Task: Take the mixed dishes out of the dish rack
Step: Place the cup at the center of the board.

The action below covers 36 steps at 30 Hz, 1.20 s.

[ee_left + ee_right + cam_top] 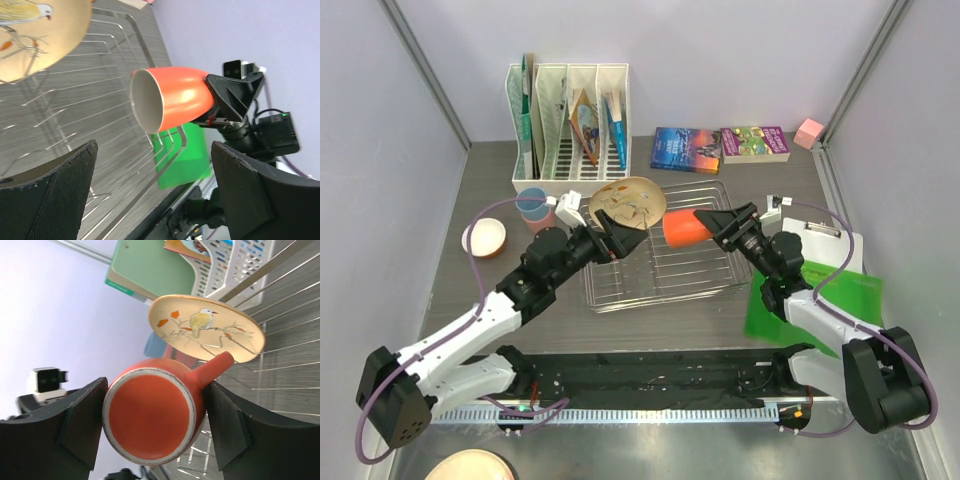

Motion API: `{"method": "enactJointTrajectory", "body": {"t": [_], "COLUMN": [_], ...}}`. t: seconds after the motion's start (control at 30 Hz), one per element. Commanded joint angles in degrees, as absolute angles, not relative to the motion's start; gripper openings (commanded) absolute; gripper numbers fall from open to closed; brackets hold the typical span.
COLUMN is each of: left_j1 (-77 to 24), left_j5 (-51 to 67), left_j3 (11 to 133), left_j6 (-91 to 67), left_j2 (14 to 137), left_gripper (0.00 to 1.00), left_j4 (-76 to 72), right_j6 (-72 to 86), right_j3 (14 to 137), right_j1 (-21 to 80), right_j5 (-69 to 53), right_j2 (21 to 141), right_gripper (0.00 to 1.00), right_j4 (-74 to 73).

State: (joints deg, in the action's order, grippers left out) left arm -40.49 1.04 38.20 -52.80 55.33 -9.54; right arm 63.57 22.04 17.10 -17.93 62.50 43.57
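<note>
Over the dish rack (660, 297) on the table (490, 185), the right fingers (715, 226) are clamping the orange mug (682, 228) by its base, holding it sideways in the air. Facing them, the left fingers (613, 236) are gaping wide, gripping nothing. Just beyond, the plate (628, 203) is leaning tilted at the rack's far left corner.

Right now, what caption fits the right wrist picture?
Right tool holds the mug sideways, with the plate behind it.
</note>
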Motion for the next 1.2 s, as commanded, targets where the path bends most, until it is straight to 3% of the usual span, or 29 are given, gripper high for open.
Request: {"method": "enactJointTrajectory", "body": {"t": [0.0, 0.17, 0.93, 1.1, 1.17], "left_j1": [-40.34, -40.25, -44.03, -44.74, -44.74], "left_j5": [5.71, 10.1, 15.99, 16.7, 16.87], "left_j3": [36.82, 39.72, 43.85, 44.65, 44.65], "left_j6": [-57.47, -58.44, -63.28, -63.28, -63.19], "left_j2": [58.88, 63.36, 75.85, 77.78, 77.96], "left_gripper": [0.91, 0.85, 0.75, 0.63, 0.5], "left_j4": [-22.48, -25.04, -39.9, -40.69, -40.69], "right_j6": [76.89, 80.68, 79.81, 79.01, 78.49], "right_j3": [19.61, 19.86, 19.86, 20.04, 20.04], "right_j1": [15.56, 15.47, 15.56, 15.56, 15.47], "right_j5": [-23.02, -26.72, -29.7, -30.67, -30.94], "right_j2": [66.16, 70.48, 74.62, 74.53, 74.27], "right_gripper": [0.01, 0.01, 0.01, 0.01, 0.01], "right_j4": [69.94, 78.92, 79.28, 78.14, 77.52]}}
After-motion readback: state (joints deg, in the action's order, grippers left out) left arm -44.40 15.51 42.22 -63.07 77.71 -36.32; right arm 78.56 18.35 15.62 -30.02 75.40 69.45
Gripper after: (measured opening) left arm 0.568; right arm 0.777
